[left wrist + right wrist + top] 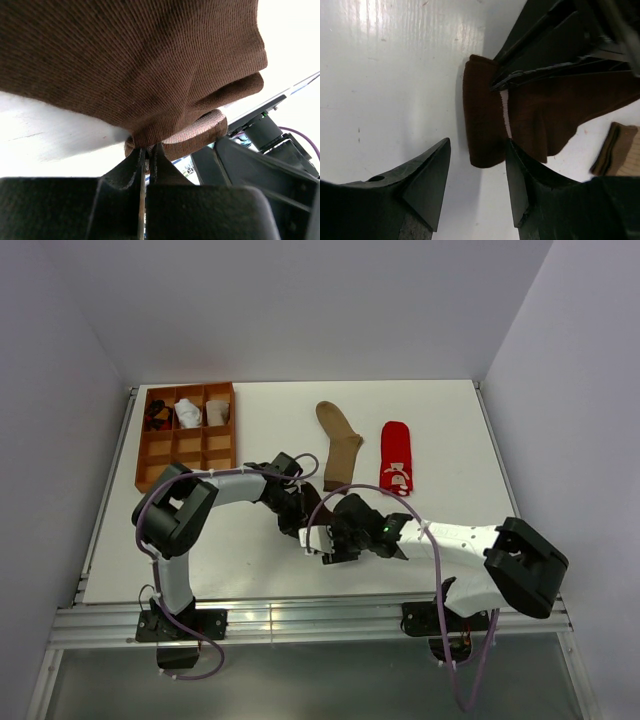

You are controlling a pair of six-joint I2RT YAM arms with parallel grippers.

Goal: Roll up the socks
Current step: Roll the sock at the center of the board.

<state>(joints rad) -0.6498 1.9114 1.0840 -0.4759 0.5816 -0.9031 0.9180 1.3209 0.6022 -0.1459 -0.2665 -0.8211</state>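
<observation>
A dark brown sock lies mid-table between my two grippers, its end folded over. My left gripper is shut on the sock's folded edge, where a pinkish inner cuff shows; in the top view it sits at the sock's left. My right gripper is open, its jaws on either side of the sock's folded end and low over the table; in the top view it is just right of the sock. A tan sock and a red sock lie flat further back.
A brown divided organizer stands at the back left with rolled socks in its far compartments. The tan sock's near end lies close behind my right gripper. White walls enclose the table.
</observation>
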